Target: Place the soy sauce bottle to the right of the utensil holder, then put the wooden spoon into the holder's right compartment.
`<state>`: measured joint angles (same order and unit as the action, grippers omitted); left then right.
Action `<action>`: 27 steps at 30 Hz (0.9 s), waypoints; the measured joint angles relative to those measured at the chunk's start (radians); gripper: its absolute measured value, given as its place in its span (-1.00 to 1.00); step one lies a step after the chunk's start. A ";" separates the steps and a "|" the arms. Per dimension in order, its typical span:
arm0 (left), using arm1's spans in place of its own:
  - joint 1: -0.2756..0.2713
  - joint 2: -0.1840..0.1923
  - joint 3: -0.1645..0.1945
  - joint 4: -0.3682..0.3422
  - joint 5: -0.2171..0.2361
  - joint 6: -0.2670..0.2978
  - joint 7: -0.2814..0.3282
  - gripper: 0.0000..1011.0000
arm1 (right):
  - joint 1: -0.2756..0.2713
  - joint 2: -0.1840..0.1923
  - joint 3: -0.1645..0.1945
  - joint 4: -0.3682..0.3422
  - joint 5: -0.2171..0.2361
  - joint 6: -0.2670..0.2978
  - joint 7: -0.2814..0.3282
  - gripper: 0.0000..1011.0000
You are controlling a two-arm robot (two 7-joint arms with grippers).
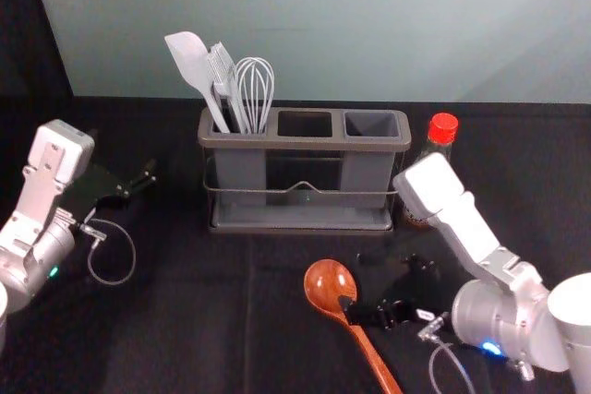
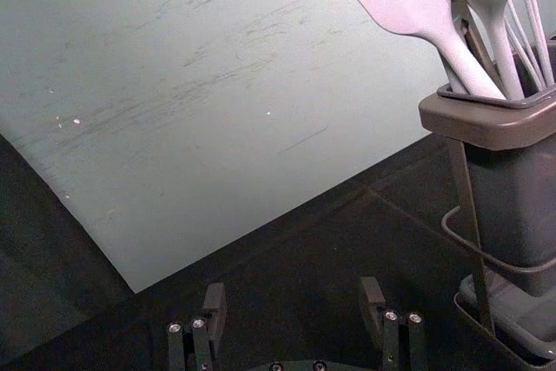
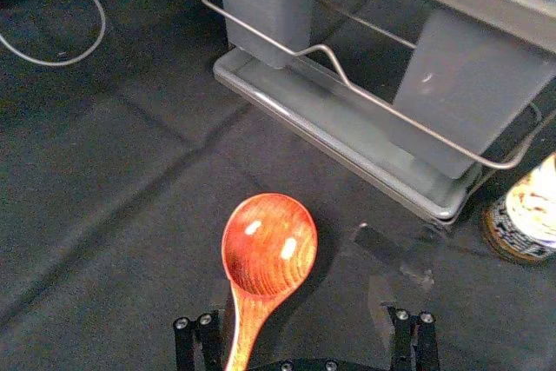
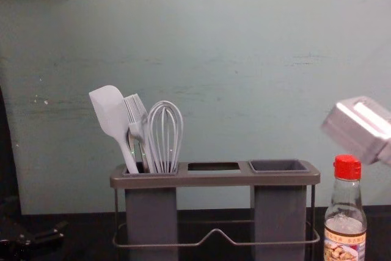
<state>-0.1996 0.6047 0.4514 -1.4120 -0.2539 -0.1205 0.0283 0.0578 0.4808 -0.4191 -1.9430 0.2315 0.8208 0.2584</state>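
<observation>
In the head view, my right gripper is low over the cloth, beside the wooden spoon. In the right wrist view, the right gripper is open, the neck of the spoon close to one finger. The soy sauce bottle stands upright to the right of the utensil holder, whose middle and right compartments are empty. Off to the holder's left, my left gripper is idle; in the left wrist view the left gripper is open with nothing in it.
A spatula, a brush and a whisk stand in the holder's left compartment. A wall rises behind the black cloth-covered table. The right forearm passes in front of the bottle in the head view.
</observation>
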 joint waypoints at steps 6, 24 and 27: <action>0.000 0.000 0.000 0.000 0.000 0.000 0.000 0.99 | 0.013 -0.053 -0.026 0.026 -0.035 0.026 -0.036 0.99; 0.000 0.000 0.000 0.000 0.000 0.000 0.000 0.99 | 0.048 -0.206 -0.051 0.116 -0.101 0.086 -0.101 0.99; 0.000 0.000 0.000 0.000 0.000 0.000 0.000 0.99 | 0.051 -0.215 -0.052 0.124 -0.106 0.086 -0.099 0.99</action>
<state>-0.1995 0.6047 0.4514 -1.4120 -0.2539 -0.1205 0.0283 0.1084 0.2662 -0.4707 -1.8192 0.1251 0.9069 0.1589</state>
